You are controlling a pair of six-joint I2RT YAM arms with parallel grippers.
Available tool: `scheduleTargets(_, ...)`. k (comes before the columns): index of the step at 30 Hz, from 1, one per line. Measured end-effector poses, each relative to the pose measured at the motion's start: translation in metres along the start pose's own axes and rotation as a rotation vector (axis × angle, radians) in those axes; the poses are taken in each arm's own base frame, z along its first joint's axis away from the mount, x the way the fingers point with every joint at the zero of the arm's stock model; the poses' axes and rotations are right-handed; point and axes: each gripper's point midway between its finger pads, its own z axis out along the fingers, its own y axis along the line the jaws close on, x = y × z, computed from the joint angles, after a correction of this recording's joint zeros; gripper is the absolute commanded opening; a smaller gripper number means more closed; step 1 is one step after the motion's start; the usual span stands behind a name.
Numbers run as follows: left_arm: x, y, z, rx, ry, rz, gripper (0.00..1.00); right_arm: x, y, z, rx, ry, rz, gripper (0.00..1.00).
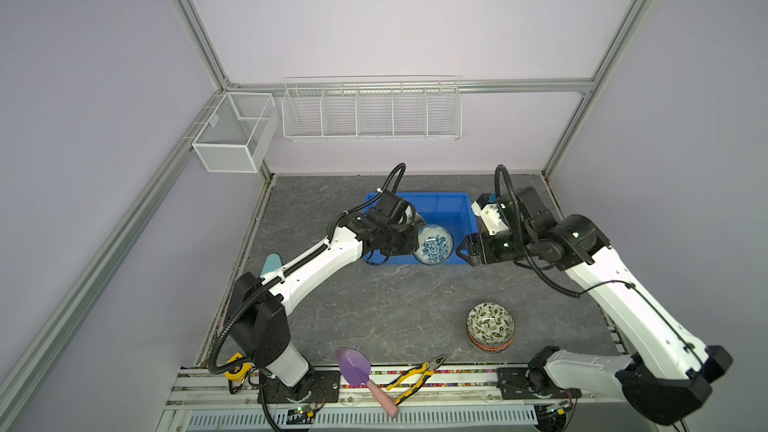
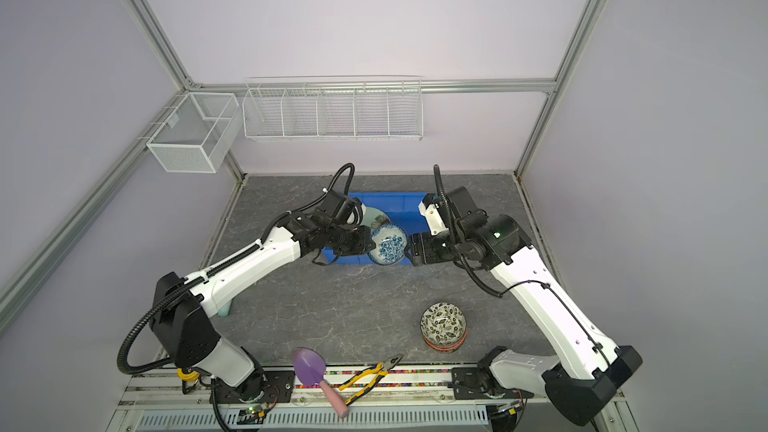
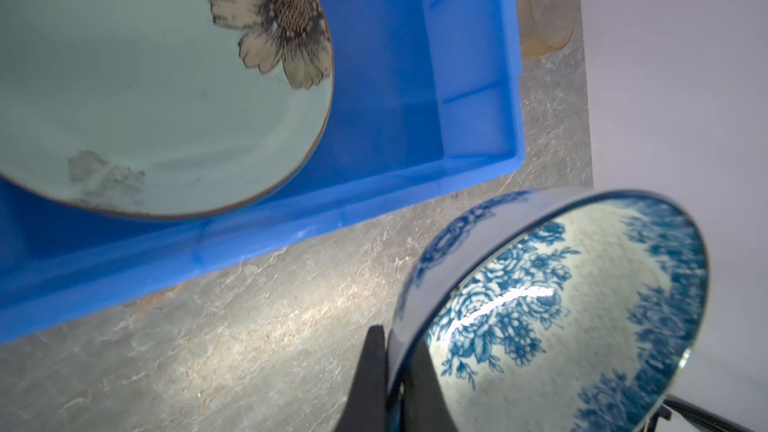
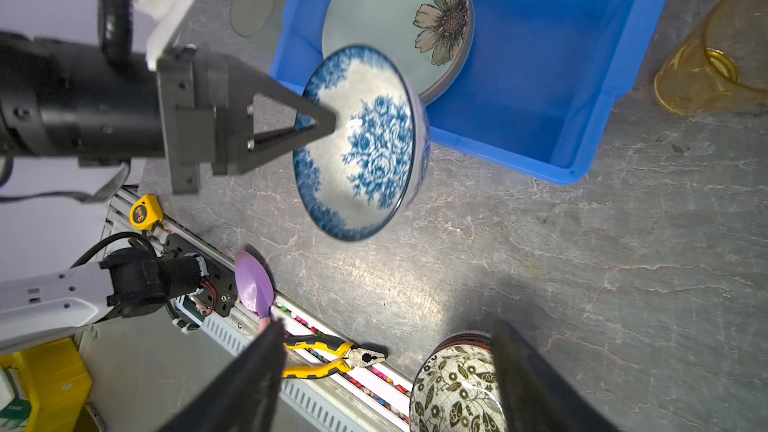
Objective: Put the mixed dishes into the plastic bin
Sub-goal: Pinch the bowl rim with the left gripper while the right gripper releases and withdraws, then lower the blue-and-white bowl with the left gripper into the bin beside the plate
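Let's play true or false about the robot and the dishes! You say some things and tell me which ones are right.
1. The left gripper pinches the blue floral bowl by its rim. True.
2. The right gripper holds a cup. False: it is open and empty.
3. The flower plate lies inside the blue bin. True.
4. The amber tumbler is in the bin. False: it is on the table, outside the bin.
5. The leaf bowl sits on top of a striped bowl. True.
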Motion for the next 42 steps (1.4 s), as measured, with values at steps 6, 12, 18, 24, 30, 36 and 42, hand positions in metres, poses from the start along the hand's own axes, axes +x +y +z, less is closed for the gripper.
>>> scheduleTargets(6,-0.032,-0.008,0.021,-0.024,-0.038,0.03,0.0,0.022,-0.017,-0.015,0.037,-0.023,0.045,0.88)
scheduleTargets(12,-0.049,-0.001,0.053,-0.084,-0.041,0.046,0.0,0.037,-0.027,-0.034,0.059,-0.07,0.081,0.88)
scheduleTargets(18,-0.072,-0.004,0.08,-0.111,-0.042,0.074,0.0,0.053,-0.038,-0.039,0.09,-0.075,0.119,0.88)
scheduleTargets(24,-0.083,-0.006,0.106,-0.123,-0.012,0.106,0.0,0.063,-0.05,-0.039,0.125,-0.077,0.152,0.88)
scheduleTargets(30,-0.067,0.013,0.133,-0.17,0.074,0.115,0.0,0.068,-0.065,-0.041,0.179,-0.061,0.191,0.89)
scheduleTargets(36,-0.046,0.033,0.151,-0.22,0.16,0.122,0.0,0.066,-0.075,-0.039,0.21,-0.052,0.209,0.89)
scheduleTargets(42,-0.044,0.031,0.152,-0.206,0.177,0.142,0.0,0.069,-0.082,-0.032,0.219,-0.021,0.22,0.88)
